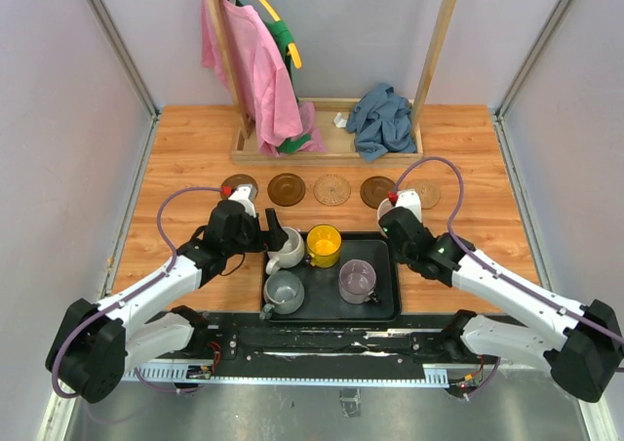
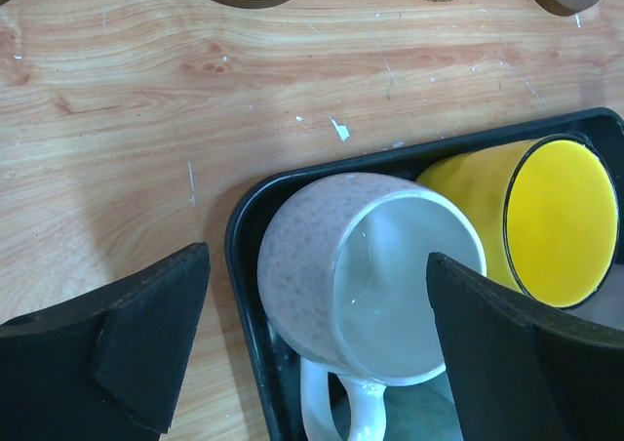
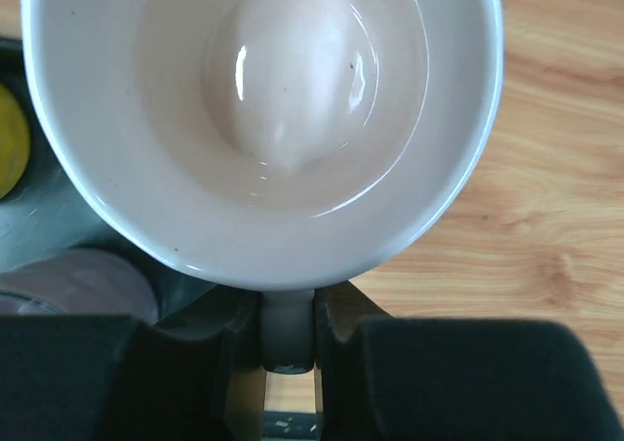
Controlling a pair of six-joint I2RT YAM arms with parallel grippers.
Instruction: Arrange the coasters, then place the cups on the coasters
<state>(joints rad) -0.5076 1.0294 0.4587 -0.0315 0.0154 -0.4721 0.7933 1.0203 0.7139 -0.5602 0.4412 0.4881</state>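
Note:
Five coasters lie in a row: dark brown (image 1: 239,184), dark brown (image 1: 286,189), woven tan (image 1: 331,189), dark brown (image 1: 376,191) and tan (image 1: 424,194). On the black tray (image 1: 385,309) stand an off-white cup (image 1: 286,251), a yellow cup (image 1: 324,246), a grey cup (image 1: 284,292) and a lilac cup (image 1: 357,281). My left gripper (image 2: 322,339) is open, its fingers either side of the off-white cup (image 2: 361,275), beside the yellow cup (image 2: 546,217). My right gripper (image 3: 288,334) is shut on the handle of the pale pink cup (image 3: 283,100), held near the two right coasters (image 1: 408,203).
A wooden rack base (image 1: 327,148) at the back holds a pink garment (image 1: 258,70) and a blue cloth (image 1: 380,119). Side walls close in the table left and right. The tray's rim (image 2: 244,256) runs under my left fingers.

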